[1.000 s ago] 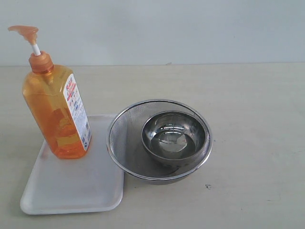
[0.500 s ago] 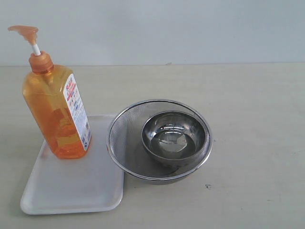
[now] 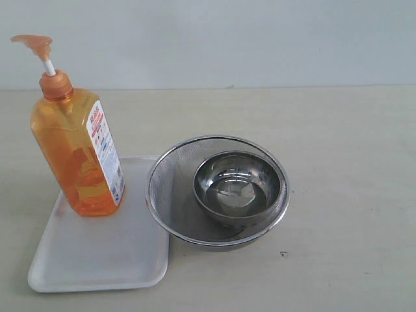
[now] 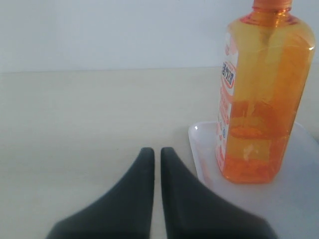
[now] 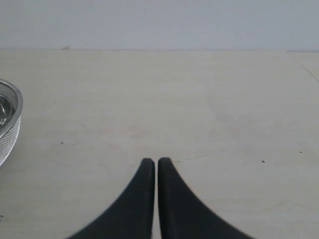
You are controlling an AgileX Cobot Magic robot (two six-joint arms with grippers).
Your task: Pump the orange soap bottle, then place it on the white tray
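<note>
standing upright, one bottle [image 3: 75, 153] sits on the far left part of one tray [image 3: 97, 260], so it is already on the tray. the bottle is translucent orange plastic, flat-sided, with a white-and-red label, a white stem and an orange pump head. the tray is smooth white plastic, rectangular, with rounded corners and a low rim. just right of it sits one round metal mesh strainer [image 3: 166, 188], whose rim overlaps the tray's right edge in the exterior view. one shiny steel bowl [image 3: 237, 188] lies inside it; it may hold clear liquid, though reflections make that hard to judge. all of this rests on a pale matte table [image 3: 351, 195].

two grippers show, one per wrist view, each with two black tapered fingers. the left gripper [image 4: 157, 152] has its fingers together, holding nothing, near the tray's corner and apart from the bottle. the right gripper [image 5: 156, 162] is likewise closed and empty over bare table.

nothing has moved since the earlier frames.
</note>
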